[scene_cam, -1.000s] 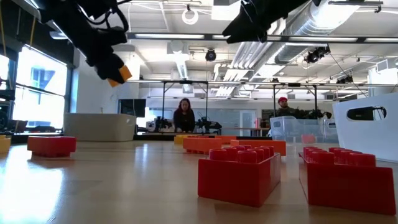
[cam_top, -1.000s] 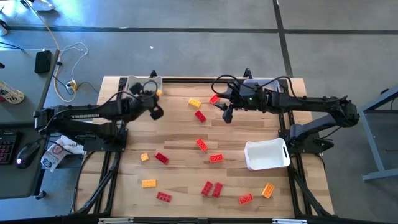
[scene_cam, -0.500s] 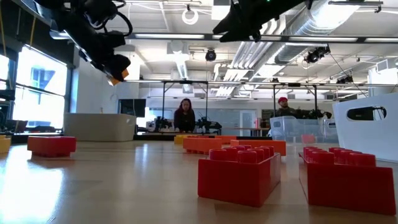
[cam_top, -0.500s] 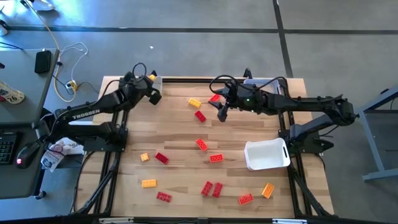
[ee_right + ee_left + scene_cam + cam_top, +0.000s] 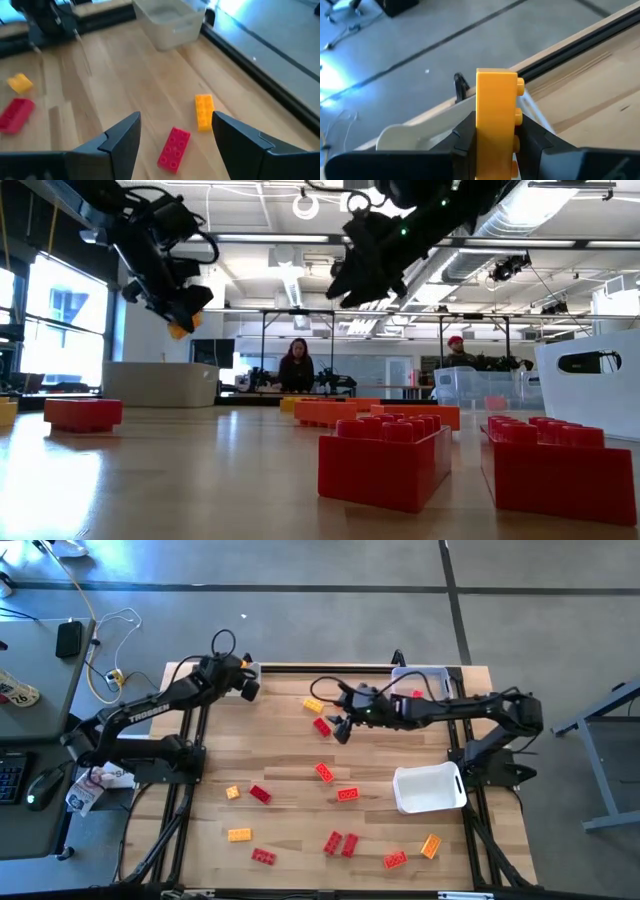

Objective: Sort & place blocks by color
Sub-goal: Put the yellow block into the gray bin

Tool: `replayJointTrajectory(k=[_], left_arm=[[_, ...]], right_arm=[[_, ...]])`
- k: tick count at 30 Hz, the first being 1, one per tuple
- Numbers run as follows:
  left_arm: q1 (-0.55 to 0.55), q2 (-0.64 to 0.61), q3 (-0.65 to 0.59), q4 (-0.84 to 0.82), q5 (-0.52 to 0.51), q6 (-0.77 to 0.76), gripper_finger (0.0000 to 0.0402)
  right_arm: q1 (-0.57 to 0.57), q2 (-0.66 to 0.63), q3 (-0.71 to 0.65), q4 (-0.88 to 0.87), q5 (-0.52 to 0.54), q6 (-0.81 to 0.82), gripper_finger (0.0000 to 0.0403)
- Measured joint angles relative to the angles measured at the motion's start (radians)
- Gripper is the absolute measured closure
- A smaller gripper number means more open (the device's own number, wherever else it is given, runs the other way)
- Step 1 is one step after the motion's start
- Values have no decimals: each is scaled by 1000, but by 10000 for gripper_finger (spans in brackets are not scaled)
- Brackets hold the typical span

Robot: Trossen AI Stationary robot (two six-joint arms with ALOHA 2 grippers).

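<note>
- Since a second ago, both arms have moved: the left arm (image 5: 150, 712) has shifted its tip slightly up the high view, near the table's top-left corner, and the right arm (image 5: 470, 710) has stretched further left across the top centre, its fingers spread wider than before.
- Table (image 5: 290, 770): pale wood, filling the centre of the high view, with blocks strewn across it.
- White tray (image 5: 430, 789): lower right of the high view, at the table's right edge.
- Clear tray (image 5: 424, 678): top right of the table, with something red inside.
- Pale tray (image 5: 170, 19): at the table's top-left corner, seen at the top centre of the right wrist view.
- Left gripper (image 5: 495, 135): clamped on a yellow block (image 5: 496, 120) held upright between its fingers, just above the pale tray's rim.
- Right gripper (image 5: 172, 135): jaws wide, holding nothing, hovering over a red block (image 5: 174, 148) and an orange block (image 5: 203, 112) lying just beside each other near the top centre of the table.
- Other blocks: red ones (image 5: 341, 843) side by side at bottom centre of the high view, more red (image 5: 259, 794) and yellow (image 5: 239, 834) ones at lower left, and an orange one (image 5: 431, 845) at lower right.
</note>
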Motion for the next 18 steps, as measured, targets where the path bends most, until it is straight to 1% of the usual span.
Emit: replayJointTrajectory(k=[8,15,18], left_arm=[[41,81,3,-2,12,-32,327],[74,145,4,5,74,-59,327],[78,164,4,16,78,-64,327]], right_arm=[[0,88,0,1,27,45,171],[0,136,0,3,27,103,171],[0,162,0,2,27,131,171]])
